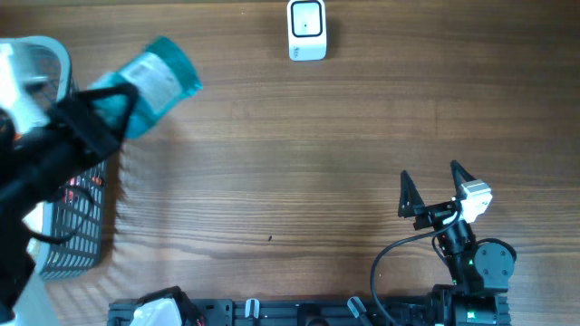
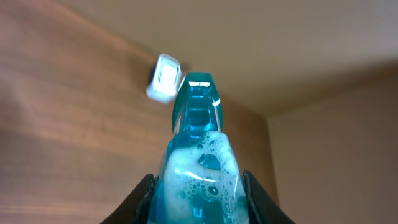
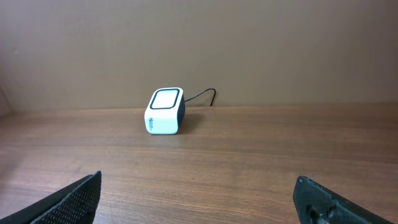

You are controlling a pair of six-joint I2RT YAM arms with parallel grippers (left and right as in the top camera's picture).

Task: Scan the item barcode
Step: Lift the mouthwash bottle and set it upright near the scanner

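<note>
- A wire basket sits at the left edge of the table.
- A white scanner stands at the far centre, well apart from the bottle.
- The right gripper, near right, has its fingers apart and holds nothing.
- The left gripper is clamped on a teal see-through bottle with a pale label and foamy liquid inside, at the far left just beside the basket.

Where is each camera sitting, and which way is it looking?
Overhead: above the table, looking straight down; shows both arms, the left jaws shut on the teal bottle, the right jaws open, the basket and the scanner.
Left wrist: on the left arm, looking along the bottle toward the scanner; its jaws show beside the bottle.
Right wrist: low over the table, facing the scanner and the wall; its open jaws show in the bottom corners.
Shared: all three see the scanner.
</note>
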